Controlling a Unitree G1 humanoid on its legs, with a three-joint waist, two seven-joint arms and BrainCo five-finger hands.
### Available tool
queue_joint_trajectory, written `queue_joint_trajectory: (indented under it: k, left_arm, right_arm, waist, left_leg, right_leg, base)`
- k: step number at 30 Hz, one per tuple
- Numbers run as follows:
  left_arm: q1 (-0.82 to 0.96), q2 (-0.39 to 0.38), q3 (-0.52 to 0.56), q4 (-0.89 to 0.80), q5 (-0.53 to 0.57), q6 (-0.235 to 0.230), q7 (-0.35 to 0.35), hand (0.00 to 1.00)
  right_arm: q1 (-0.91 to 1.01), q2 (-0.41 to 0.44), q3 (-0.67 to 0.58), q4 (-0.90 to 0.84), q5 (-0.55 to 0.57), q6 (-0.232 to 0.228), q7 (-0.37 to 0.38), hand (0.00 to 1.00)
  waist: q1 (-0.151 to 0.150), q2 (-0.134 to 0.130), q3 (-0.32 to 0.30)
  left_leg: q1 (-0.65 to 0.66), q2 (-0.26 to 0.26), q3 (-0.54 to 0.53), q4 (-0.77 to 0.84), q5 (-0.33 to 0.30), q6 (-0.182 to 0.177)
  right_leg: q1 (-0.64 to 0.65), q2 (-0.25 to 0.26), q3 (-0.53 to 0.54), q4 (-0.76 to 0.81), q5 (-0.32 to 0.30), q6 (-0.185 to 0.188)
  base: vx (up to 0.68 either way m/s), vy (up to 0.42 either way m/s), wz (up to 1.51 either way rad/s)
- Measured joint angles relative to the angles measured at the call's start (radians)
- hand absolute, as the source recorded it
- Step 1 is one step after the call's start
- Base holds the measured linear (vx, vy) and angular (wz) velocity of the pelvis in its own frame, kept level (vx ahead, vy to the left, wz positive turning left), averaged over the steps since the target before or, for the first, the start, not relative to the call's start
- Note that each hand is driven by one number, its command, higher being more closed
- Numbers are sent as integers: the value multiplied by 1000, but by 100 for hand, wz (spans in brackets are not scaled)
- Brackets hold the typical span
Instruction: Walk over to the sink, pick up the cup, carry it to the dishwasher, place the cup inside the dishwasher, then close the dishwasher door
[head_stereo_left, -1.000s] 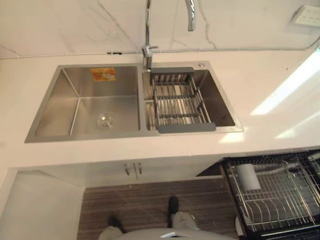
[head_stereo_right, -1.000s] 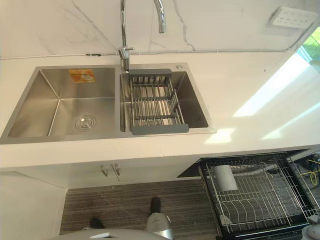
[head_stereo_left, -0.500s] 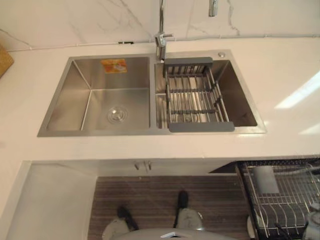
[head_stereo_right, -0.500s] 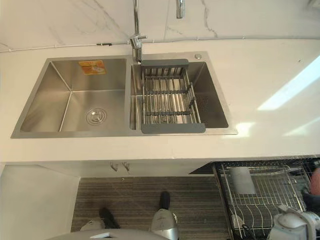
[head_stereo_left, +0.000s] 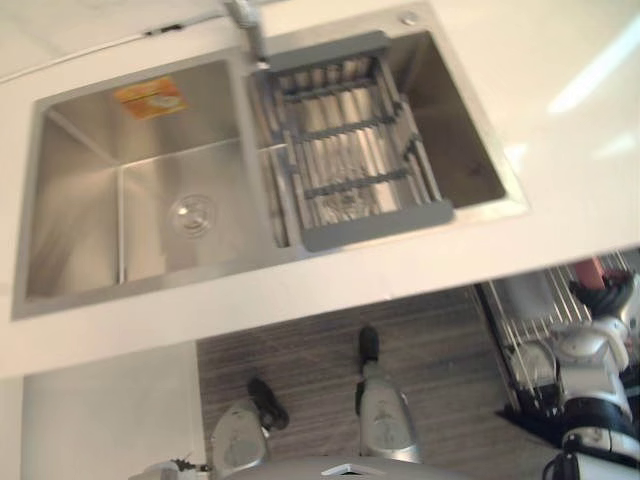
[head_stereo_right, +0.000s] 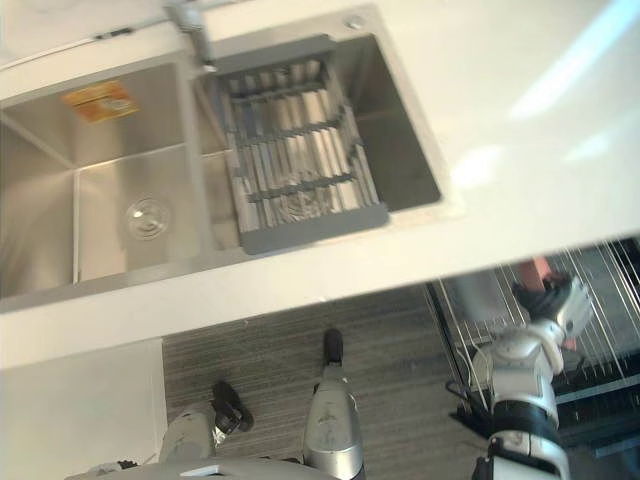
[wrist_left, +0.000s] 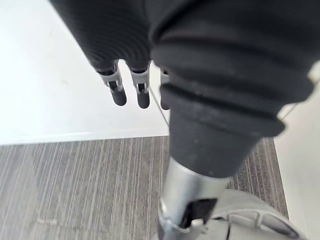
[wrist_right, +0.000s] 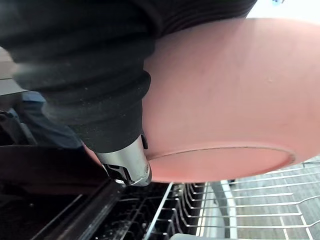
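In the left eye view, finding the right hand (head_stereo_left: 607, 297) low at the robot's right, clamped on the pink cup (head_stereo_left: 590, 268), with the sink (head_stereo_left: 80, 200) well off ahead and to that hand's left. In the right eye view, placing the cup (head_stereo_right: 538, 268) at the hand's far side, directly over the dishwasher rack (head_stereo_right: 610, 290). In the left wrist view, seeing the left hand (wrist_left: 142, 92) hanging over the floor (wrist_left: 75, 175), fingers relaxed and apart, holding nothing. In the right wrist view, reading the cup (wrist_right: 225, 100) pressed into the palm, long axis across the hand, one round end turned down toward the rack; mouth or base, cannot tell. Judged: straight down from the right hand, the left well apart.
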Motion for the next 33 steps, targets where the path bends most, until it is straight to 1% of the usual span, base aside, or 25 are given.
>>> queue_joint_trajectory:
  k: [1,2,3,4,5,6,7,8,10,12,13,14,15,16,19,21,23,25,27,30,32,33]
  left_arm:
    - [-1,0,0,2,-2,9,0,0]
    - [-13,4,0,7,-3,16,2,0]
    - [-25,8,0,7,-3,18,4,0]
    - [-50,23,1,8,-14,18,6,0]
    - [-60,29,1,8,-23,19,7,0]
    - [-76,39,1,10,-41,19,7,0]
    - [-87,43,1,9,-60,19,7,0]
    - [-90,43,1,10,-72,20,7,0]
    - [-100,43,-1,13,-96,32,6,0]
    - [-118,43,-4,17,-110,42,6,0]
    - [-136,40,-6,18,-108,43,6,0]
    - [-146,40,-6,18,-107,42,6,0]
    - [-169,39,-10,28,-107,41,6,0]
    - [-196,33,-20,42,-107,41,6,0]
    - [-236,24,-46,43,-120,38,10,0]
    - [-257,23,-45,45,-177,32,25,0]
    - [-258,22,-45,47,-198,27,25,0]
    - [-258,22,-48,55,-202,18,22,0]
    - [-259,18,-52,63,-212,9,16,0]
    - [-264,8,-54,95,-220,3,4,0]
    - [-264,-1,-56,97,-228,-9,-4,0]
    - [-265,-9,-63,96,-228,-23,-9,0]
  right_arm:
    - [-54,-57,51,10,0,4,18,100]
    - [-123,-114,93,42,1,6,35,100]
    - [-154,-139,109,57,1,7,40,100]
    - [-203,-174,134,86,2,13,53,100]
    - [-224,-186,153,93,2,20,56,100]
    - [-264,-202,193,112,2,30,58,100]
    - [-297,-211,236,116,9,44,60,100]
    - [-313,-214,256,116,14,49,60,100]
    - [-368,-226,314,127,46,59,60,100]
    - [-411,-243,331,148,67,63,59,100]
    - [-434,-270,349,152,79,63,59,100]
    - [-445,-281,353,152,79,62,59,100]
    - [-469,-296,355,152,79,62,59,100]
    - [-497,-313,355,152,79,63,57,100]
    - [-536,-342,357,153,80,73,52,100]
    - [-534,-343,361,157,85,83,50,100]
    - [-534,-343,389,176,103,95,49,100]
    - [-534,-345,394,185,123,94,44,100]
    - [-536,-359,394,184,131,94,25,100]
    - [-534,-359,389,191,163,94,11,100]
    - [-532,-360,389,190,169,93,12,100]
    - [-531,-362,388,189,169,92,16,100]
  waist:
    - [0,13,9]
    - [0,32,25]
    - [0,38,41]
    - [0,39,68]
    - [-1,41,77]
    - [0,41,88]
    - [6,43,92]
    - [7,43,95]
    - [17,50,105]
    - [25,56,107]
    - [26,66,112]
    - [27,70,113]
    - [33,74,115]
    - [32,86,120]
    - [31,102,125]
    - [31,103,125]
    - [33,103,125]
    - [40,104,125]
    - [56,104,124]
    - [59,104,124]
    - [61,105,123]
    - [60,109,121]
  left_leg:
    - [-2,0,-1,-1,-26,-3]
    - [1,-8,-4,-20,-48,-16]
    - [2,-15,-12,-27,-56,-15]
    - [-1,-29,-35,-33,-67,-21]
    - [-8,-34,-52,-32,-73,-25]
    - [-20,-46,-81,-30,-81,-34]
    - [-33,-55,-100,-28,-89,-39]
    - [-38,-61,-110,-28,-93,-33]
    - [-47,-67,-117,-28,-106,-38]
    - [-55,-74,-127,-34,-113,-41]
    - [-61,-79,-136,-49,-113,-41]
    - [-65,-82,-135,-56,-113,-42]
    - [-65,-91,-137,-83,-112,-42]
    - [-65,-99,-139,-108,-111,-44]
    - [-72,-121,-140,-153,-103,-54]
    - [-83,-145,-150,-193,-78,-55]
    - [-82,-154,-161,-213,-66,-58]
    - [-88,-160,-164,-229,-59,-60]
    - [-106,-175,-166,-254,-54,-65]
    - [-117,-195,-174,-294,-28,-63]
    - [-113,-200,-177,-300,-20,-64]
    - [-110,-206,-180,-311,-13,-63]
  right_leg:
    - [-33,8,17,-16,8,-12]
    - [-61,9,13,-30,23,-31]
    - [-70,9,13,-38,29,-36]
    - [-86,5,18,-50,49,-36]
    - [-96,4,24,-55,59,-33]
    - [-113,4,47,-71,86,-31]
    - [-140,4,58,-71,102,-32]
    - [-151,4,68,-71,109,-30]
    - [-181,6,73,-71,140,-33]
    - [-203,6,76,-71,162,-28]
    - [-216,6,77,-71,166,-29]
    - [-225,6,79,-71,172,-24]
    - [-241,6,86,-71,180,-12]
    - [-254,5,91,-71,193,-2]
    - [-285,-4,97,-71,205,4]
    - [-310,-21,98,-71,211,9]
    - [-313,-27,96,-71,212,9]
    - [-322,-33,93,-71,209,9]
    - [-355,-42,93,-71,209,8]
    - [-380,-58,91,-71,214,15]
    - [-378,-63,92,-71,216,16]
    - [-379,-68,91,-71,219,16]
  base:
    - [-115,-47,-133]
    - [-91,-19,-125]
    - [-103,-11,-95]
    - [-70,-6,-55]
    - [-88,-11,-55]
    - [-88,-15,-49]
    - [-78,-13,-49]
    - [-65,-10,-50]
    - [-33,-2,-39]
    - [-34,4,-22]
    - [-36,7,-12]
    - [-33,12,-9]
    - [-43,19,-9]
    - [-58,30,-11]
    - [-66,52,-3]
    - [-64,56,14]
    - [-64,48,17]
    - [-74,47,14]
    - [-93,48,10]
    - [-65,33,13]
    - [-40,29,6]
    - [-25,34,14]
